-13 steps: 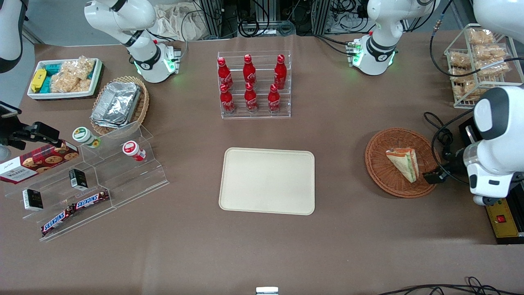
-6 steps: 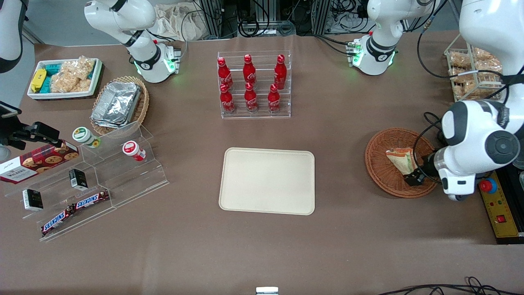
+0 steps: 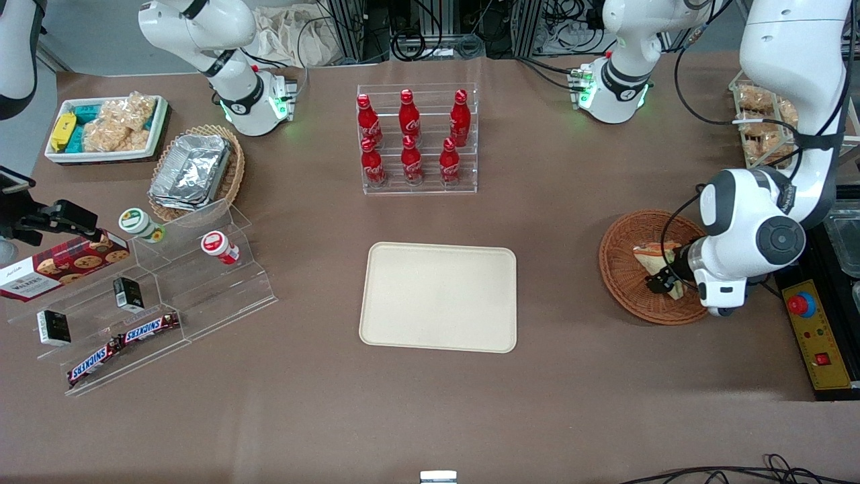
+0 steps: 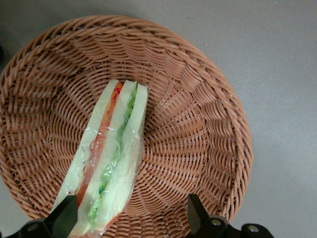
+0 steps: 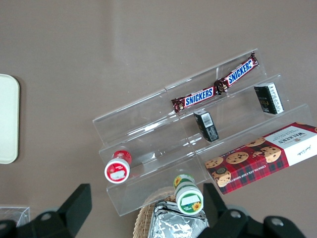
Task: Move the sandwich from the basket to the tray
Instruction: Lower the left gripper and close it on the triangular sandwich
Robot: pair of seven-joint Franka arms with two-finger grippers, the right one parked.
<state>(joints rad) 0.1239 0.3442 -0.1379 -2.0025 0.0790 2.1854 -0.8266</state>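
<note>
In the basket point(image 3: 621, 269), your sandwich point(image 4: 106, 163) lies ungrasped between the gripper point(image 4: 130, 218) spread fingers; tray point(image 3: 438, 296) at nine o'clock awaits.

table point(image 3: 578, 376) | tray point(image 3: 438, 296) centre | basket point(image 3: 621, 269) toward working arm | gripper point(image 3: 662, 282) above basket

A clear rack point(image 3: 417, 140) holding six red soda bottles point(image 3: 410, 134) is set on the brown table point(image 3: 430, 403). Toward the parked arm's end, a white bin point(image 3: 107, 129) of wrapped snacks and a tan wicker basket point(image 3: 232, 176) with foil containers point(image 3: 191, 169) are seen. Nearer the front camera, a clear stepped stand point(image 3: 161, 296) carries two small jars point(image 3: 138, 224), a cookie box point(image 3: 60, 267), two dark packets point(image 3: 127, 293) and Snickers bars point(image 3: 124, 343). A wire rack point(image 3: 756, 131) of bagged snacks is placed toward the working arm's end.
</note>
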